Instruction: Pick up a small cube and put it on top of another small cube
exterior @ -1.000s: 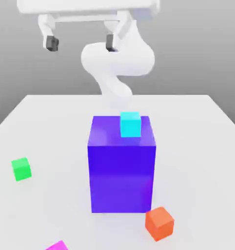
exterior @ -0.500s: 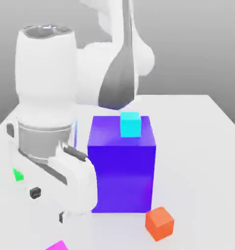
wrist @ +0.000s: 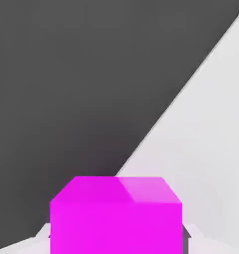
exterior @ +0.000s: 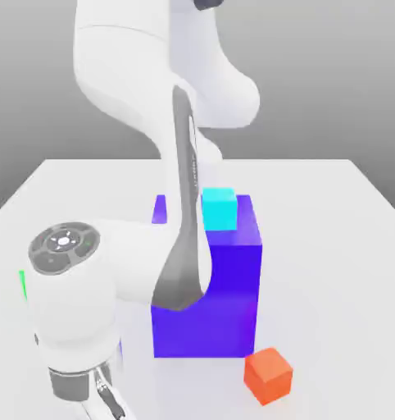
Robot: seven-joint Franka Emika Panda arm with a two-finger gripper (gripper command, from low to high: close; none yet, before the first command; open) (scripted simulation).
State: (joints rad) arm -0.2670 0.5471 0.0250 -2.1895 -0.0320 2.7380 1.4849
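The small magenta-pink cube [wrist: 116, 218] sits close in front of the hand camera, on the white table near its edge. In the exterior view my arm bends down over the table's front left, and the hand [exterior: 98, 400] runs off the bottom of the picture, where the arm covers the pink cube. Of the small green cube, a thin sliver [exterior: 23, 285] shows at the exterior view's left, behind the arm's big joint [exterior: 70, 287].
A tall blue-violet block [exterior: 225, 320] stands mid-table with a cyan cube [exterior: 219, 208] on top. An orange cube [exterior: 268, 376] lies at its front right corner. The white table [exterior: 340, 246] stretches bare to the exterior view's right.
The arm swung from high at the back down to the table's front left. It now hides the pink cube and most of the green cube in the exterior view.
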